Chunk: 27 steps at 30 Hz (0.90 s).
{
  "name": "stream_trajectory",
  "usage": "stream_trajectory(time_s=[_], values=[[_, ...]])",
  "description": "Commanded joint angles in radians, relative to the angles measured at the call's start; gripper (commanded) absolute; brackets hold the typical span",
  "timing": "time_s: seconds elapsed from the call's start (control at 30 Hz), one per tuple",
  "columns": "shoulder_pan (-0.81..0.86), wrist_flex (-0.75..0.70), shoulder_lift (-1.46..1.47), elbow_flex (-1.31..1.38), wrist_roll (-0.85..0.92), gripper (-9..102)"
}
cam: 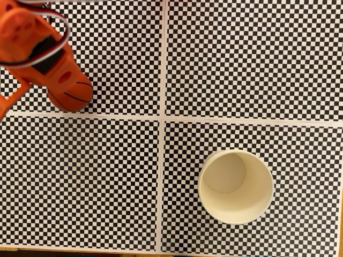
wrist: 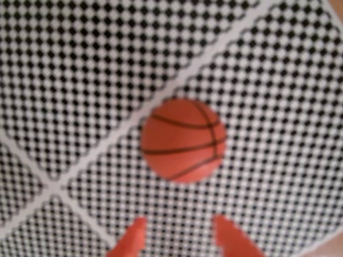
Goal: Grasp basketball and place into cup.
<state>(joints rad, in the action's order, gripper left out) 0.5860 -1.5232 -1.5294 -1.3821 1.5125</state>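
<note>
Wrist view, blurred: the basketball (wrist: 183,140) lies on the checkered desk (wrist: 278,80), just beside a white strip that runs diagonally across the pattern. The hand (wrist: 179,240) enters from the bottom edge. I see two orange fingertips (wrist: 133,238) standing apart with checkered surface showing between them. The ball sits above the gap in the picture, roughly centred on it, and clear of both tips; I see no contact.

Fixed view from above: the orange arm (cam: 37,51) fills the upper left corner and covers most of the ball. Only a curved orange-red edge of the ball with a black seam line (cam: 72,99) shows under the arm, just above the horizontal white strip. I cannot make out the fingers here.

The cup (cam: 236,186) stands upright in the lower right quadrant of the desk, mouth open, pale inside visible with nothing in it. It is well apart from the ball, on the opposite side of both white strips, which cross near the middle of the fixed view.
</note>
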Motion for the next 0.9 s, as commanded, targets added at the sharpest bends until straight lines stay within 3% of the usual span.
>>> stream_trajectory(time_s=[0.0,0.2,0.33,0.87], values=[[-0.017,-0.005,-0.002,0.051,0.018,27],[-0.038,-0.005,0.005,0.055,0.017,49],[-0.044,-0.005,0.037,0.075,0.017,56],[-0.080,0.008,0.173,0.149,-0.034,61]])
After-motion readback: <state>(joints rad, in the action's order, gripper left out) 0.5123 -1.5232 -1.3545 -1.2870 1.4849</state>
